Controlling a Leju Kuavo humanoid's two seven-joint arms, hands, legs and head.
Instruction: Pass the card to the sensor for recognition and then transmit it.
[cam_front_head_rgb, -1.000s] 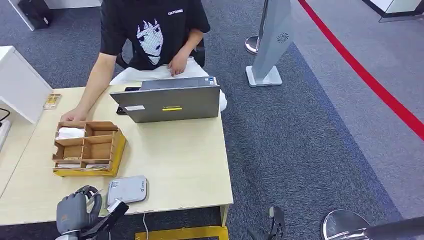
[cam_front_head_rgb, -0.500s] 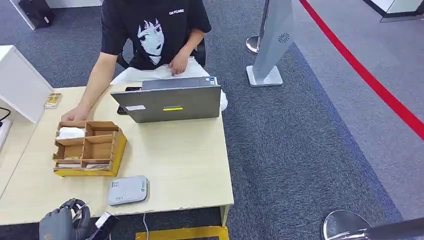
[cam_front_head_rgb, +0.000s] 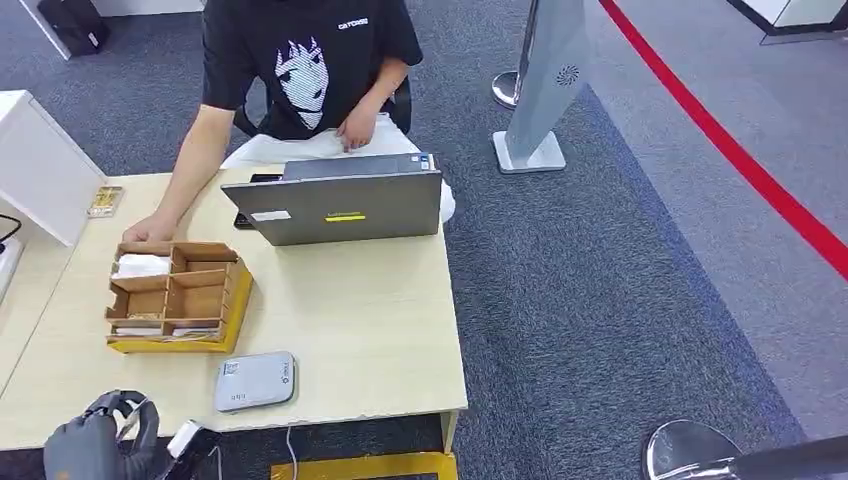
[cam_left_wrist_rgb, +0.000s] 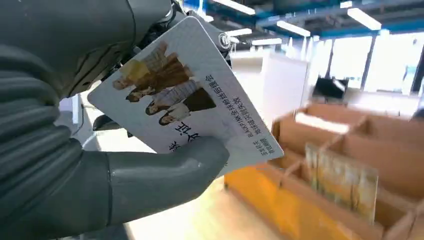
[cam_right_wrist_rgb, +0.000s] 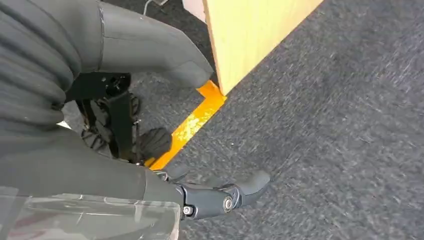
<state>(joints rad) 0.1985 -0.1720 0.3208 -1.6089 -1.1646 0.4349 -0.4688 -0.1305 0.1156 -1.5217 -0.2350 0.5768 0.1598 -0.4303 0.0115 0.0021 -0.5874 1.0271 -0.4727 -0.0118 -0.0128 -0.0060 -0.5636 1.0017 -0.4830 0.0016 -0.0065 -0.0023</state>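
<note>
Head view: left of the rounded grey plastic sensor (cam_front_head_rgb: 255, 381) on the pale wooden table (cam_front_head_rgb: 370, 330), the left hand (cam_front_head_rgb: 90, 445) is seen low, a glossy printed card (cam_left_wrist_rgb: 187, 100) pinched under its thumb. The right hand (cam_right_wrist_rgb: 150, 165) is hung over ribbed carpet (cam_right_wrist_rgb: 350, 125), fingers spread, nothing held.

Right hand (cam_right_wrist_rgb: 150, 165) empty — above carpet (cam_right_wrist_rgb: 340, 125)

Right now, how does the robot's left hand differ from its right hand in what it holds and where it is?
The left hand grips a white card printed with people, thumb pressed on its face; the right hand holds nothing, fingers apart. The left hand is raised at the table's near edge, close to the wooden organizer; the right hand hangs over grey carpet. Both are dark grey with ribbed covers.
</note>
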